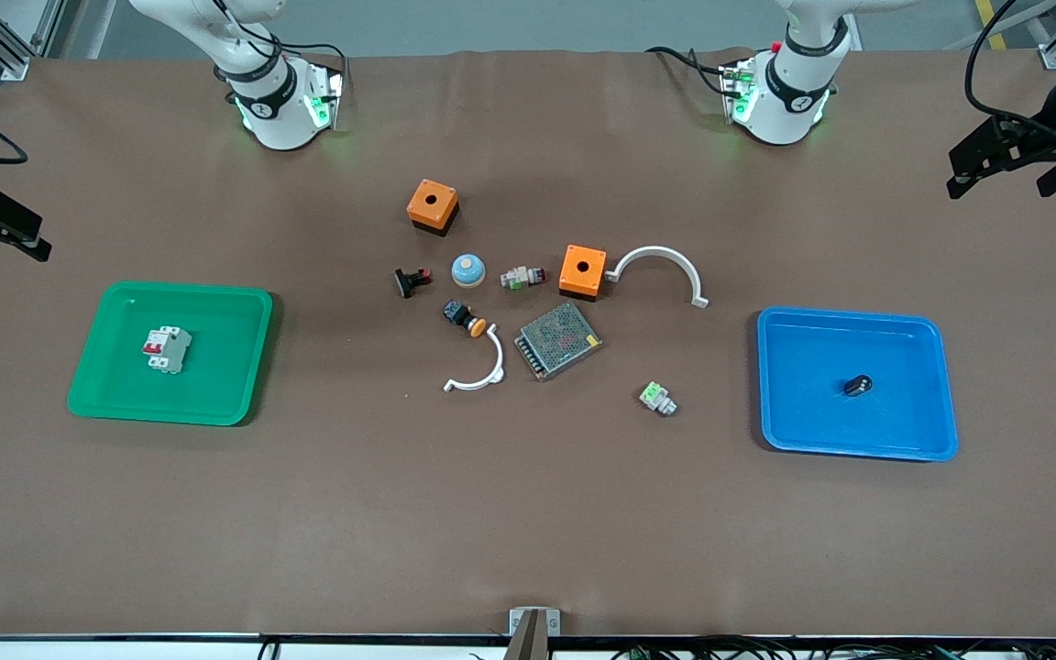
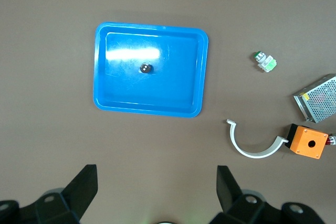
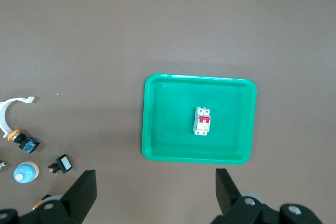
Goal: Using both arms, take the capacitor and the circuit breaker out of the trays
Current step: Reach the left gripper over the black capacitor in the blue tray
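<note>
Capacitor (image 1: pixel 857 385) lies on its side near the middle of the blue tray (image 1: pixel 940 385), at the left arm's end of the table (image 1: pixel 528 532). Judged light, rigid and smooth; being round, it may roll or squirt from a pinch, so the grasp is best taken across the body, well inside the tray walls.

Circuit breaker (image 1: pixel 167 349) lies flat, red levers up, near the centre of the green tray (image 1: pixel 235 367), at the right arm's end. Judged a stiff plastic block, light to moderate in weight; its two long flat sides offer the surest hold, clear of the levers.

Left gripper (image 2: pixel 157 195) hangs high over bare table beside the blue tray, jaws spread wide, holding nothing. Right gripper (image 3: pixel 156 195) hangs likewise beside the green tray, jaws apart and empty. Loose parts cluster mid-table between the trays.
</note>
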Controlling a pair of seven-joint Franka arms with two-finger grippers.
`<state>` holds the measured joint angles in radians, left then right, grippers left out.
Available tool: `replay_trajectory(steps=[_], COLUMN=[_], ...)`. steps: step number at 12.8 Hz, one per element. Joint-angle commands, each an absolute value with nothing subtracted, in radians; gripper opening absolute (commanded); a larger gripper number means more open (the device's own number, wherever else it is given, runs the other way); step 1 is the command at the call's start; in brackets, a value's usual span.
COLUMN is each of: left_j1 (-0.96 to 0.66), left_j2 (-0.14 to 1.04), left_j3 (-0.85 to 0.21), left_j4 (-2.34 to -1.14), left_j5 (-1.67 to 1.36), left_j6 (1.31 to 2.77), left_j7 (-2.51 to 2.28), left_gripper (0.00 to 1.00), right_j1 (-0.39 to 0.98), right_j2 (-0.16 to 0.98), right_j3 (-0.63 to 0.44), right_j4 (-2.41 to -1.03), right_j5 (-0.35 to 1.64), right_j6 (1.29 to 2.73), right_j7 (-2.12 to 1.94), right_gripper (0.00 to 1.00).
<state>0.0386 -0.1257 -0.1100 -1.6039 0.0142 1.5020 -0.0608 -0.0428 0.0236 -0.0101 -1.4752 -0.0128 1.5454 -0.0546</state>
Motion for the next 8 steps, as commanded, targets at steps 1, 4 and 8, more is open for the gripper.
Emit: replay_trajectory(steps=[1,4,8], left_j1=[0.032,0.041,0.064], left_j2=[-0.121,-0.084,0.053], left_j3=[-0.112,-0.110,-0.101], left_j4=[-1.598,-1.582,-1.536], left_j5=[0.037,0.038,0.037], left_j6=[1.485,1.493,1.544], left_j7=[-0.061,-0.046,-0.044], left_gripper=[1.00,1.00,1.00], right_j1=[-0.034,-0.034,-0.054], right_j2=[0.028,0.028,0.034], right_j3=[-0.012,-0.012,-0.018], right_j4=[-1.463,-1.463,-1.463], right_j5=[-0.023,-0.023,-0.032], right_j6=[1.540,1.540,1.535], right_j7=[-0.048,-0.048,-0.046], right_gripper=[1.00,1.00,1.00])
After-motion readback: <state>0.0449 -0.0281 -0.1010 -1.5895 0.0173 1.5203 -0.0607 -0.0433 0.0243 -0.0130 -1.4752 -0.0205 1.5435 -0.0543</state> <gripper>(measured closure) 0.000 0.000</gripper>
